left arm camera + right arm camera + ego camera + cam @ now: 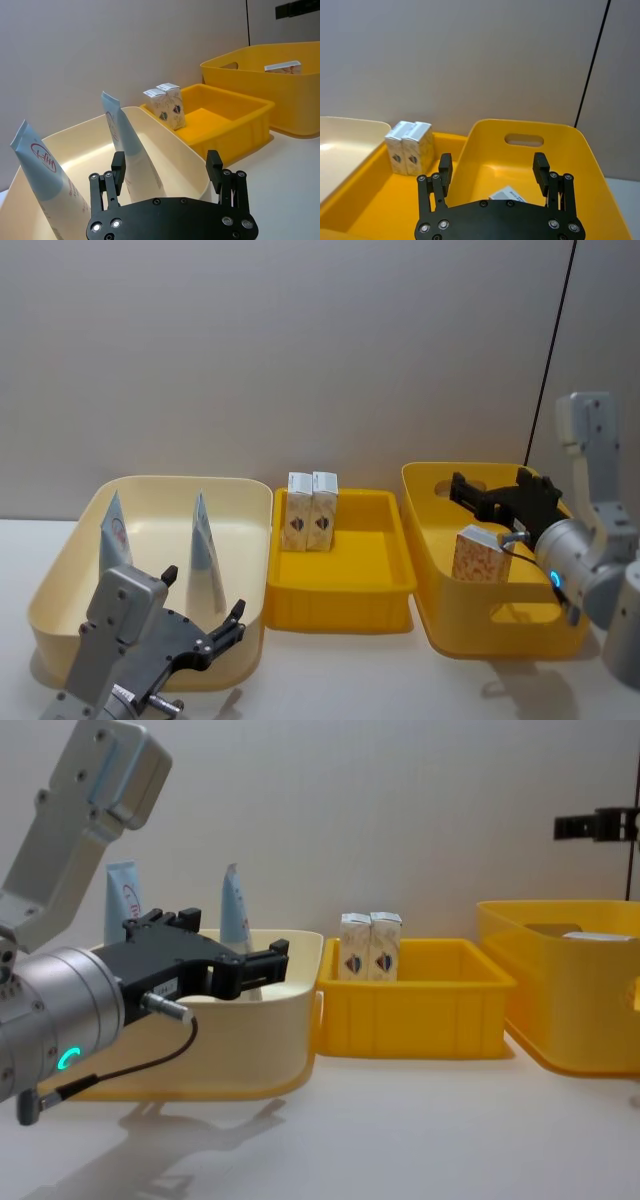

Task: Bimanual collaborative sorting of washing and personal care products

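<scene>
Two pale-blue-and-white tubes (115,532) (205,545) stand leaning in the cream bin (60,585) on the left. My left gripper (203,598) hovers open and empty over that bin's near right corner, just in front of the right-hand tube (125,145). Two small white cartons (311,510) stand side by side at the back of the shallow yellow tray (340,595). A third carton (478,553) sits in the deep yellow bin (500,635) on the right. Above it my right gripper (490,485) is open and empty, with the carton (506,194) below its fingers (540,167).
The three containers stand in a row on a white table, close to a grey wall. Bare tabletop (400,1120) lies in front of them. The deep bin has a handle slot (524,140) in its far wall. A dark vertical cable (550,360) runs up the wall at right.
</scene>
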